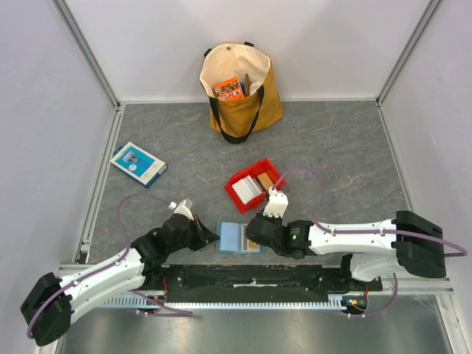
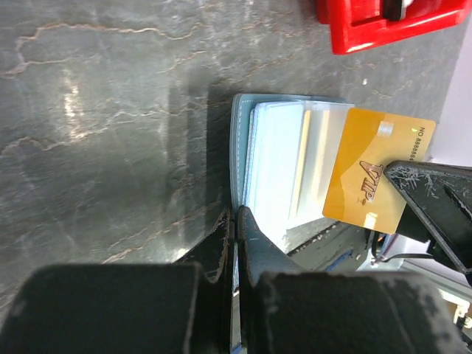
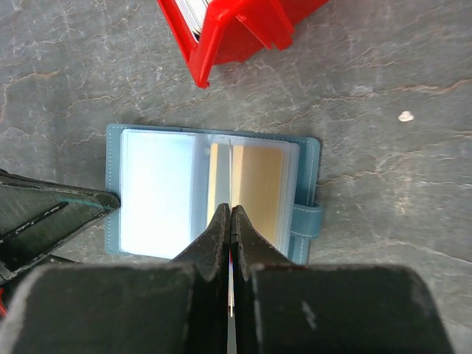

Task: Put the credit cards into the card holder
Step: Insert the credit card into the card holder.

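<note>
Left wrist view: the wallet (image 2: pixel 273 162) is pinched steady by the left gripper (image 2: pixel 234 221); a gold card (image 2: pixel 369 177) is clamped by the right gripper (image 3: pixel 230 221) for insertion.

I'm seeing the card holder (image 1: pixel 237 237) lying open and flat on the counter — teal cover down, clear sleeves up. A gold card (image 2: pixel 372 166) marked VIP is being held on edge over its right half, pinched in the right end effector (image 3: pixel 231 215). More cards (image 1: pixel 251 189) are standing on edge in the red bin (image 1: pixel 237 199) just beyond.
</note>
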